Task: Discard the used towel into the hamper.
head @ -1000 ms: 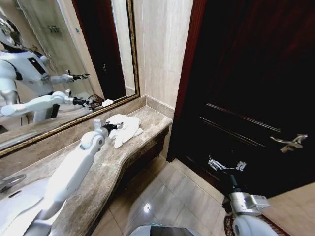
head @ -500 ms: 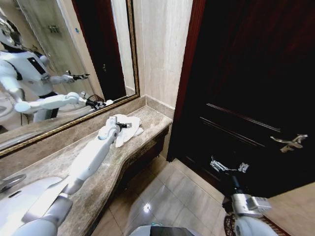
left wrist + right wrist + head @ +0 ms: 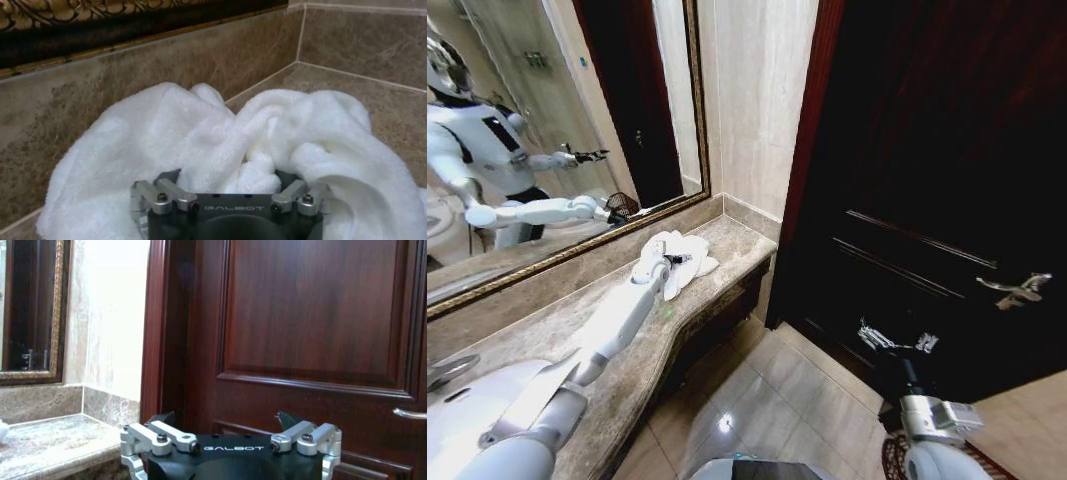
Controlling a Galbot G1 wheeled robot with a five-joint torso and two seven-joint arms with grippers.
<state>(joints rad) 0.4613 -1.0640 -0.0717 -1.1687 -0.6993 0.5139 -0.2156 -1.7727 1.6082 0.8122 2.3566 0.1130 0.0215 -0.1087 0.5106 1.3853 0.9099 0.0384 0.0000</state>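
Left gripper (image 3: 227, 181) pushed farther into crumpled white towel (image 3: 220, 150), fingers spread, nothing gripped

Dim warm light; wide-angle edge distortion.

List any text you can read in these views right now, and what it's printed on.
"GALBOT" on the left gripper body, pushed into the white towel.
"GALBOT" on the right gripper body, facing the dark wooden door.
No other readable text.
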